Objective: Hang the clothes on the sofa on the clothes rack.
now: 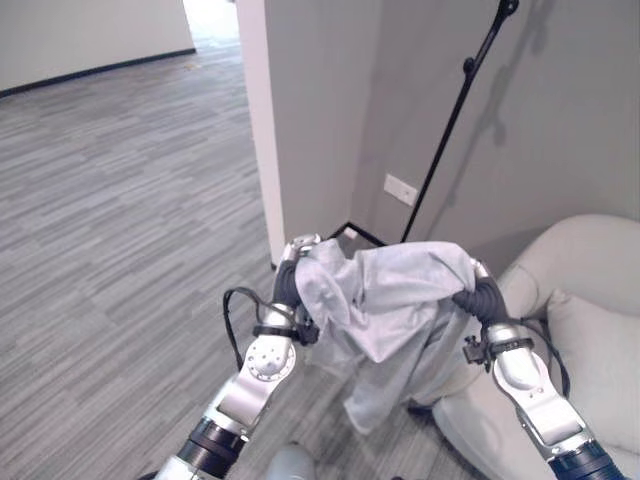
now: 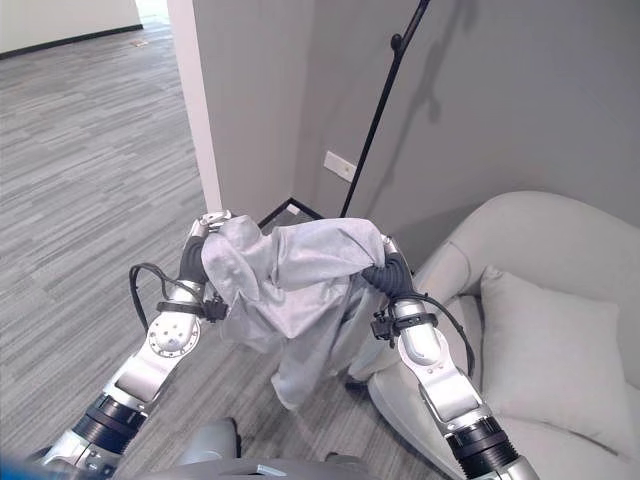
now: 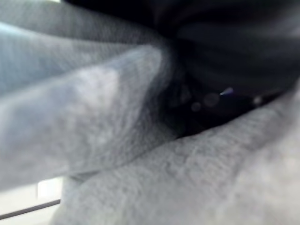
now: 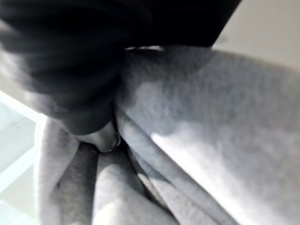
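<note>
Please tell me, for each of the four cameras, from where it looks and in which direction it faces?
Left eye view: from the head, looking down at the grey garment stretched between left hand and right hand, clothes rack behind, sofa at right; both arms show.
Right eye view: same scene from slightly aside; more of the sofa and its cushion.
Left wrist view: on the left wrist, pressed against grey cloth; dark cover shows.
Right wrist view: on the right wrist, likewise facing cloth folds.
All four share the garment.
</note>
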Robot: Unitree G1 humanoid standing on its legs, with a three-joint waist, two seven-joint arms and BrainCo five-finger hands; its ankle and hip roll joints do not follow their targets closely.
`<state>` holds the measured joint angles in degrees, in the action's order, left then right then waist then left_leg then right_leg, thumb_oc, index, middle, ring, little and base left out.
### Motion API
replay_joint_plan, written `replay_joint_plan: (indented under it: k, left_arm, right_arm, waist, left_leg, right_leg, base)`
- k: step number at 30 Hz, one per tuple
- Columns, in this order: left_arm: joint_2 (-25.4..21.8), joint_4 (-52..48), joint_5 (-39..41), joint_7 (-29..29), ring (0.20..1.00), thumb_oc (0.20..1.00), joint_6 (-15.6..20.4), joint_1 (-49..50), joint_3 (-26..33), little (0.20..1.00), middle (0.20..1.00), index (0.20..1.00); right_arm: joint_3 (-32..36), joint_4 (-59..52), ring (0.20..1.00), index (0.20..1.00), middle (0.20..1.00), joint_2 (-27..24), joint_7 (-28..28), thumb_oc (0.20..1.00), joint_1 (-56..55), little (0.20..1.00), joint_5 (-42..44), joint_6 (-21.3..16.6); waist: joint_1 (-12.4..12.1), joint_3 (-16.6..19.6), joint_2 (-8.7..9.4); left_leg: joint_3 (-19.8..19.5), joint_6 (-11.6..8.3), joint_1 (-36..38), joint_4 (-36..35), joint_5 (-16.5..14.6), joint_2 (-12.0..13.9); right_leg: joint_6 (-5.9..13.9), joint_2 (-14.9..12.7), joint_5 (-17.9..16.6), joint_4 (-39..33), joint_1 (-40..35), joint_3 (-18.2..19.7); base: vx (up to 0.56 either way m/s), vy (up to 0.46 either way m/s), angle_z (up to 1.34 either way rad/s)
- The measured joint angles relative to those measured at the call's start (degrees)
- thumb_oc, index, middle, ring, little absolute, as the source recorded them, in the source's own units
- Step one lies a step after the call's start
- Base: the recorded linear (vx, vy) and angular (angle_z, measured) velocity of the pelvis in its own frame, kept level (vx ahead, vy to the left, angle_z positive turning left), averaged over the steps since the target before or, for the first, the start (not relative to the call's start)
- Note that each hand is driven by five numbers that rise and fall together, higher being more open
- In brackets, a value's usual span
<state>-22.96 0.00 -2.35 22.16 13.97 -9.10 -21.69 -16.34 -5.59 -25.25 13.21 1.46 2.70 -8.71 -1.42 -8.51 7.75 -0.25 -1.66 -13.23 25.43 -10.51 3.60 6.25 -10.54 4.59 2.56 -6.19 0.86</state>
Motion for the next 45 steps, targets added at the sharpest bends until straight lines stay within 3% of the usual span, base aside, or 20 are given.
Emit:
replay_joint_plan:
  k: [4, 6, 8, 9, 11, 13, 17, 22, 26, 27, 28, 30, 33, 34, 36, 37, 41, 42, 44, 45]
  left_arm:
    - [-4.89, 0.35, -0.34, -0.03, 0.2, 0.2, -0.08, -0.05, -0.91, 0.2, 0.2, 0.2]
    - [-6.52, 0.8, -0.91, -0.14, 0.2, 0.2, -0.22, 0.37, -0.39, 0.2, 0.2, 0.2]
    - [-7.05, 0.85, -1.17, -0.04, 0.2, 0.2, -0.25, 0.76, -0.3, 0.2, 0.2, 0.2]
    - [-6.43, 0.74, -1.21, 0.0, 0.2, 0.2, -0.2, 1.54, 0.14, 0.2, 0.2, 0.2]
    - [-5.95, 0.47, -1.72, -0.11, 0.2, 0.2, -0.11, 3.66, 1.3, 0.2, 0.2, 0.2]
    - [-5.49, 0.38, -2.96, -0.51, 0.2, 0.2, -0.13, 5.67, 2.44, 0.2, 0.2, 0.2]
    - [-3.28, 0.34, -2.98, -1.39, 0.2, 0.2, -0.26, 7.33, 2.73, 0.2, 0.2, 0.2]
    - [-1.24, 0.6, -2.95, -2.93, 0.2, 0.2, -0.33, 8.98, 2.32, 0.2, 0.2, 0.2]
    - [-0.28, 0.68, -2.76, -3.21, 0.2, 0.2, -0.4, 9.09, 1.94, 0.2, 0.2, 0.2]
    - [0.34, 0.54, -2.47, -2.95, 0.2, 0.2, -0.43, 9.3, 1.91, 0.2, 0.2, 0.2]
    - [0.65, 0.04, -2.38, -2.62, 0.2, 0.2, -0.43, 9.61, 1.91, 0.2, 0.2, 0.2]
    - [1.0, -1.5, -2.22, -2.2, 0.2, 0.2, -0.85, 9.71, 1.86, 0.2, 0.2, 0.2]
    - [0.65, -1.13, -0.11, -2.2, 0.2, 0.2, -0.84, 8.91, 2.06, 0.2, 0.2, 0.2]
    - [0.35, -1.12, 0.17, -2.17, 0.2, 0.2, -0.87, 8.63, 2.56, 0.2, 0.2, 0.2]
    - [0.99, -1.09, 2.33, -2.24, 0.2, 0.2, -0.85, 8.36, 2.31, 0.2, 0.2, 0.2]
    - [0.99, -1.12, 2.37, -2.32, 0.2, 0.2, -0.83, 8.13, 2.25, 0.2, 0.2, 0.2]
    - [0.75, -1.46, 5.5, -2.68, 0.2, 0.2, -0.83, 7.96, 1.73, 0.2, 0.2, 0.2]
    - [1.57, -1.44, 6.67, -2.93, 0.2, 0.2, -0.83, 7.34, 1.49, 0.2, 0.2, 0.2]
    - [2.19, -1.37, 6.69, -3.14, 0.2, 0.2, -0.83, 6.52, 0.95, 0.2, 0.2, 0.2]
    - [2.56, -1.04, 6.93, -3.16, 0.2, 0.2, -0.78, 5.99, 0.37, 0.2, 0.2, 0.2]
  right_arm:
    - [0.16, -0.84, 0.2, 0.2, 0.2, 1.08, -0.04, 0.2, -1.44, 0.2, -1.26, 0.77]
    - [0.02, -1.3, 0.2, 0.2, 0.2, 3.09, 0.03, 0.2, -1.76, 0.2, -2.8, 0.95]
    - [-0.04, -0.93, 0.2, 0.2, 0.2, 3.55, -0.01, 0.2, -1.21, 0.2, -3.08, 1.04]
    - [0.02, -0.6, 0.2, 0.2, 0.2, 3.24, -0.01, 0.2, -1.81, 0.2, -4.2, 1.02]
    - [0.0, -0.62, 0.2, 0.2, 0.2, 3.27, -0.56, 0.2, -2.69, 0.2, -5.06, 1.06]
    - [0.62, -0.97, 0.2, 0.2, 0.2, 1.64, -1.41, 0.2, -4.81, 0.2, -5.05, 0.79]
    - [1.43, -0.76, 0.2, 0.2, 0.2, -1.06, -1.55, 0.2, -6.14, 0.2, -5.01, 0.96]
    - [1.27, 0.03, 0.2, 0.2, 0.2, -1.08, -1.56, 0.2, -5.15, 0.2, -5.01, 1.05]
    - [0.63, 1.67, 0.2, 0.2, 0.2, -0.01, -1.25, 0.2, -3.48, 0.2, -4.99, 1.05]
    - [0.21, 2.11, 0.2, 0.2, 0.2, 0.74, -1.21, 0.2, -3.71, 0.2, -4.97, 1.19]
    - [0.04, 2.02, 0.2, 0.2, 0.2, 0.76, -1.24, 0.2, -3.82, 0.2, -4.96, 1.26]
    - [0.05, 1.93, 0.2, 0.2, 0.2, 0.52, -1.19, 0.2, -3.8, 0.2, -4.88, 1.32]
    - [0.12, 2.11, 0.2, 0.2, 0.2, -1.04, -0.92, 0.2, -2.56, 0.2, -4.83, 1.16]
    - [0.07, 1.91, 0.2, 0.2, 0.2, -1.61, -0.65, 0.2, -1.48, 0.2, -4.43, 1.08]
    - [0.05, 2.17, 0.2, 0.2, 0.2, -2.08, 0.72, 0.2, 0.16, 0.2, -3.78, 0.98]
    - [-0.12, 2.17, 0.2, 0.2, 0.2, -2.05, 0.79, 0.2, 0.14, 0.2, -3.78, 0.98]
    - [-0.18, 1.9, 0.2, 0.2, 0.2, -1.66, 0.95, 0.2, 0.37, 0.2, -3.78, 0.99]
    - [0.01, 1.9, 0.2, 0.2, 0.2, -2.02, 1.04, 0.2, 0.99, 0.2, -3.79, 0.89]
    - [0.0, 2.24, 0.2, 0.2, 0.2, -1.93, 1.19, 0.2, 0.98, 0.2, -3.79, 0.99]
    - [-0.17, 2.54, 0.2, 0.2, 0.2, -1.81, 1.31, 0.2, 0.78, 0.2, -3.89, 0.93]
  waist:
    - [1.28, 1.07, 1.4]
    - [1.86, 1.24, 1.12]
    - [0.99, 1.43, 0.92]
    - [1.07, 2.12, -0.43]
    - [0.98, 2.52, -0.63]
    - [1.78, 2.58, -1.23]
    - [3.24, 2.39, -1.68]
    - [2.96, 1.43, 0.79]
    - [2.77, 1.35, 1.97]
    - [3.01, 1.72, 1.23]
    - [2.89, 2.69, 0.37]
    - [4.52, 5.33, -1.37]
    - [4.33, 8.22, 0.01]
    - [4.27, 8.51, 0.46]
    - [3.12, 8.19, 0.56]
    - [2.96, 7.77, 1.18]
    - [1.88, 4.48, 4.25]
    - [1.41, 2.8, 4.26]
    - [1.24, 1.79, 3.07]
    - [0.98, 1.54, 2.6]
  left_leg:
    - [6.26, 4.79, 0.57, -1.12, -1.79, -3.12]
    - [9.15, 6.09, 2.0, -2.2, -1.48, -2.59]
    - [12.26, 7.38, 4.24, -2.72, -2.17, -2.98]
    - [12.85, 8.28, 5.39, -3.8, -2.4, -3.51]
    - [13.11, 9.31, 8.84, -8.33, -1.21, -5.02]
    - [13.49, 9.56, 12.28, -15.08, 2.77, -5.13]
    - [14.47, 8.87, 13.76, -20.42, 5.11, -6.42]
    - [14.92, 8.8, 16.27, -23.28, 5.45, -7.96]
    - [11.99, 5.32, 20.01, -23.34, 3.24, -7.48]
    - [10.44, 3.2, 22.12, -23.21, 1.84, -5.43]
    - [10.05, 1.83, 23.31, -23.34, 0.98, -2.97]
    - [9.08, -1.81, 26.51, -24.66, -0.01, 2.97]
    - [7.97, -2.0, 22.78, -14.21, 0.11, 6.52]
    - [6.84, -1.63, 16.52, -1.04, 0.5, 8.06]
    - [2.51, -2.51, 8.7, 16.29, 2.64, 9.32]
    - [2.41, -2.9, 6.99, 17.87, 2.36, 9.52]
    - [2.7, -3.26, 1.58, 10.24, 1.7, 9.64]
    - [2.18, -2.13, 0.97, -1.61, 3.01, 7.83]
    - [1.95, -1.07, -0.67, -6.2, 4.49, 6.29]
    - [0.3, -1.87, -2.0, -9.93, 5.14, 4.58]
  right_leg:
    - [0.45, -3.42, -2.87, 10.04, 8.43, 1.19]
    - [-1.22, -6.45, -3.99, 17.6, 12.25, -2.28]
    - [-4.1, -10.26, -6.17, 21.42, 13.5, -10.22]
    - [-2.91, -11.91, -5.29, 24.63, 13.36, -14.5]
    - [-0.89, -11.12, -3.29, 26.16, 12.13, -15.99]
    - [1.09, -4.71, 1.1, 23.71, 12.18, -13.09]
    - [1.62, -1.49, 0.38, 12.25, 15.59, -17.45]
    - [3.0, -1.46, -8.3, -4.54, 15.8, -17.9]
    - [1.46, -3.62, -9.73, -0.07, 13.73, -18.24]
    - [0.99, -2.3, -10.06, 3.23, 13.06, -17.97]
    - [-1.37, 0.03, -8.46, 4.63, 12.57, -18.58]
    - [-4.6, 5.28, -2.66, 7.68, 10.5, -21.22]
    - [-7.02, 8.85, -0.99, 8.27, 9.46, -21.13]
    - [-8.57, 10.12, -1.9, 6.33, 8.42, -20.75]
    - [-12.02, 11.66, 0.03, 2.87, 4.46, -19.26]
    - [-12.22, 11.63, 0.16, 2.1, 3.61, -18.98]
    - [-11.78, 10.59, 0.57, -1.23, -0.07, -16.35]
    - [-10.75, 9.65, 0.54, -1.85, -0.84, -15.98]
    - [-9.97, 9.34, 0.71, -1.75, -1.06, -15.99]
    - [-8.79, 8.73, 1.47, -2.46, -1.79, -15.4]
  base:
    - [0.24, 0.54, -0.44]
    - [0.1, 0.349, -0.6]
    - [0.12, 0.3, -0.62]
    - [0.2, 0.394, -0.47]
    - [0.13, 0.226, -0.31]
    - [0.03, 0.082, -0.11]
    - [0.12, 0.03, -0.17]
    - [0.25, -0.029, -0.02]
    - [0.43, -0.11, 0.32]
    - [0.63, -0.219, 0.4]
    - [0.61, -0.252, 0.25]
    - [0.46, -0.262, 0.13]
    - [0.25, -0.238, -0.22]
    - [0.21, -0.195, -0.37]
    - [0.22, -0.134, -0.54]
    - [0.15, -0.047, -0.3]
    - [0.13, 0.068, -0.15]
    - [0.13, 0.143, -0.19]
    - [0.23, 0.195, -0.15]
    - [0.22, 0.131, -0.1]
